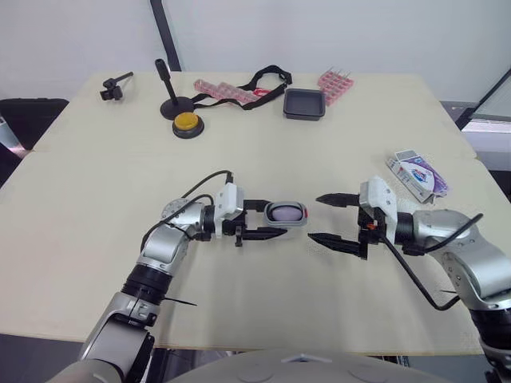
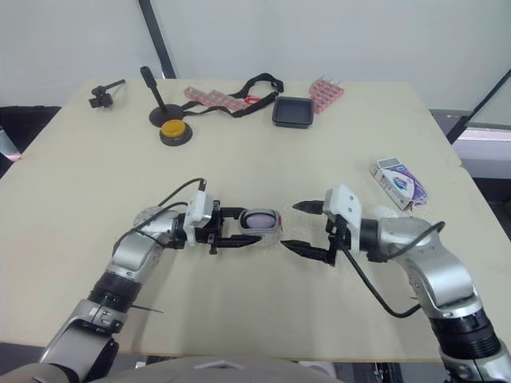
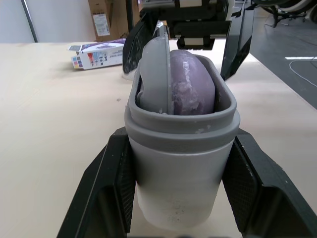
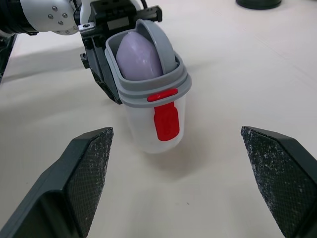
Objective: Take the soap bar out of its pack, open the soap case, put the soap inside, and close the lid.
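— Black fingers of the left gripper point(image 1: 278, 218) are clamped on either side of the grey-rimmed, translucent plastic soap case point(image 3: 178, 163), low over the beige table point(image 1: 72, 239). Whether it rests on the top, I can't tell.
— And the soap?
— That purple oval soap bar point(image 3: 190, 89) is already inside. The thin grey lid point(image 3: 154, 74) is tilted into the opening beside it, not seated.
— The other hand?
— The right gripper point(image 1: 314, 217) faces the case's mouth with its jaws spread wide, near but not touching. The white-and-purple cardboard soap pack point(image 1: 417, 173) lies well off to its right.
— How would it handle, d'you reckon?
— It's a light, stiff shell, and smooth, so it might twist in that side grip. The lid looks thin. I'd press on its raised edge rather than pinch it, and mind the red clasp point(image 4: 166, 121). The soap's likely slick and best left alone.
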